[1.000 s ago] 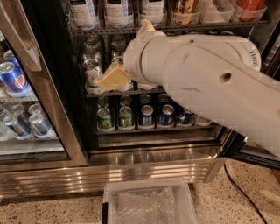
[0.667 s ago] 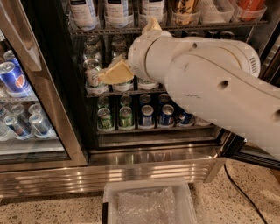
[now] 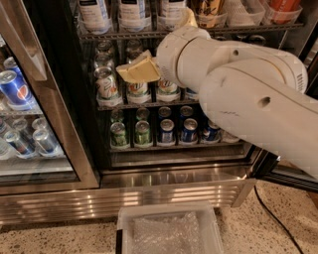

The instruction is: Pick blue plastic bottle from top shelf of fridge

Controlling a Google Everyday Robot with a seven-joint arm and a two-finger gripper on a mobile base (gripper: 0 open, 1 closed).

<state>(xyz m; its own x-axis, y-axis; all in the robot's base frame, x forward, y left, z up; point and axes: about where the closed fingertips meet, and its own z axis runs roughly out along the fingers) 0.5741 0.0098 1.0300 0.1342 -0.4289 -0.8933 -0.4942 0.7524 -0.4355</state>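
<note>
Right now your gripper (image 3: 138, 69) hangs inside the open fridge (image 3: 74, 109), in front of the rack of drink cans (image 3: 105, 84) and one level below where you need it. From this angle you cannot tell whether it is open or closed, so check that before you commit.

The blue plastic bottle (image 3: 132, 11) stands on the top shelf (image 3: 124, 34), above and slightly left of the wrist. Only its lower body and white label show, and it has a lookalike bottle close on each side.

Next comes the lift and the approach, so do not drive forward at this height or you will run into the cans. Bring the gripper straight up until it clears the front wire of the top shelf, then level it so it meets the bottle side-on.

The bottle is much wider than the cans, so it probably needs the gripper opened as wide as it goes. Centre on the label band rather than the base, because the shelf's front edge likely blocks a low grip.

Watch the bulky white forearm (image 3: 248, 99) as you rise, since it sits close to the amber bottle (image 3: 208, 9) on the right. Go in slowly between the neighbouring bottles, close firmly, and lift slightly before pulling out.
</note>
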